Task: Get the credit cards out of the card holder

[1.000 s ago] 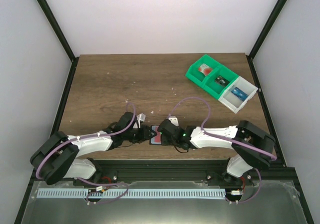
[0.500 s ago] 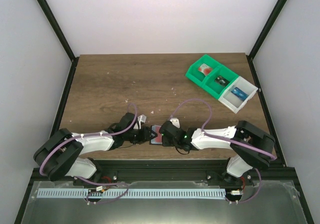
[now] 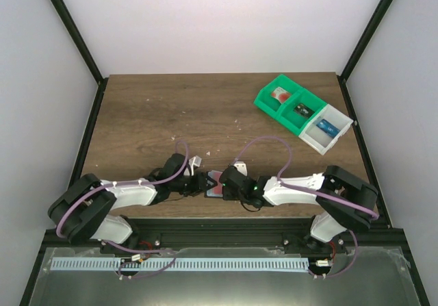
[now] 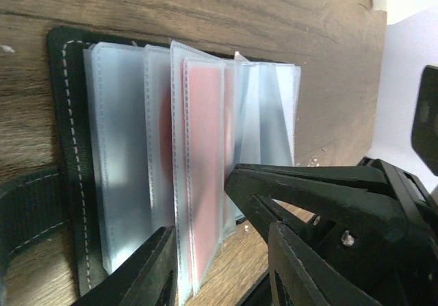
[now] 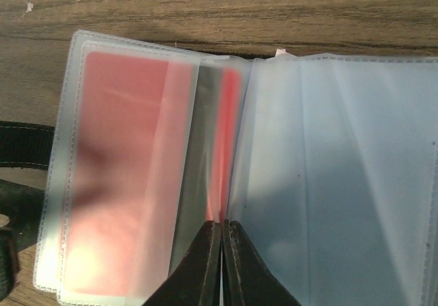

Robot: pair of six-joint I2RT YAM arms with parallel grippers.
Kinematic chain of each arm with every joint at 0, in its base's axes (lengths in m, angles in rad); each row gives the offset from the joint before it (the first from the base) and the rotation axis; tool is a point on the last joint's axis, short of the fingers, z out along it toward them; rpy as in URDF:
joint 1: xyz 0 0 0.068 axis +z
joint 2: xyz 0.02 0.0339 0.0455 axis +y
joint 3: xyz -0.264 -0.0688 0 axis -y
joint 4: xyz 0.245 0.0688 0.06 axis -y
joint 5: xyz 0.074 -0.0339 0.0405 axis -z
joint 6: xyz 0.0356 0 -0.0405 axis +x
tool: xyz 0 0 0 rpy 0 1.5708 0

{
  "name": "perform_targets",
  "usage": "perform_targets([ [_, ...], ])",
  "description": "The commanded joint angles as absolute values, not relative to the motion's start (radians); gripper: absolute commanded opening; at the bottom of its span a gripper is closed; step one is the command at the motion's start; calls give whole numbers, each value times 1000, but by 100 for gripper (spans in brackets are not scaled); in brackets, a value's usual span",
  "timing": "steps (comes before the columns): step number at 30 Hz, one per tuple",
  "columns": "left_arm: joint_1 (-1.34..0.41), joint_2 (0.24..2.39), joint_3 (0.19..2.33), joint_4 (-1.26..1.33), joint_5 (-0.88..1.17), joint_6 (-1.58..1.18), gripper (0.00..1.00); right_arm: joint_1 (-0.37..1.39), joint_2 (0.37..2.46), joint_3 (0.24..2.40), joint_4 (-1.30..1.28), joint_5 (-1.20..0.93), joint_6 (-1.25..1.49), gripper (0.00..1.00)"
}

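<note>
Two worries: right gripper (image 5: 220, 234), pinched shut at the red card (image 5: 226, 114) edge, may catch sleeve (image 5: 328, 148) and drag the card holder (image 4: 68, 114), lying at the table (image 3: 171, 107) near edge; left gripper (image 4: 219, 251) sits half-open around it, holding nothing.

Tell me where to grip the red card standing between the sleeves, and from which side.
Pinch the red card by the edge facing the right gripper, squeezing its flat faces, coming from that side. It is thin, a narrow strip between the fanned sleeves of the holder, so that edge looks freest. That gripper is shut right there.
</note>
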State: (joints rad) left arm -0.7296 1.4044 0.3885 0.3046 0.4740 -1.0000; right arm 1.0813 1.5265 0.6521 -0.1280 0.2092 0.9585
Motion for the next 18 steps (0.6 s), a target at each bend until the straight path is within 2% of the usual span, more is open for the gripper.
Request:
perform_targets([
  [1,-734,1365,377,328,476,-1010,40,1075,1529,631,-162,216,968,4],
  [18,-735,1292,381,284,449,-1018,40,1069,1522,624,-157,212,968,4],
])
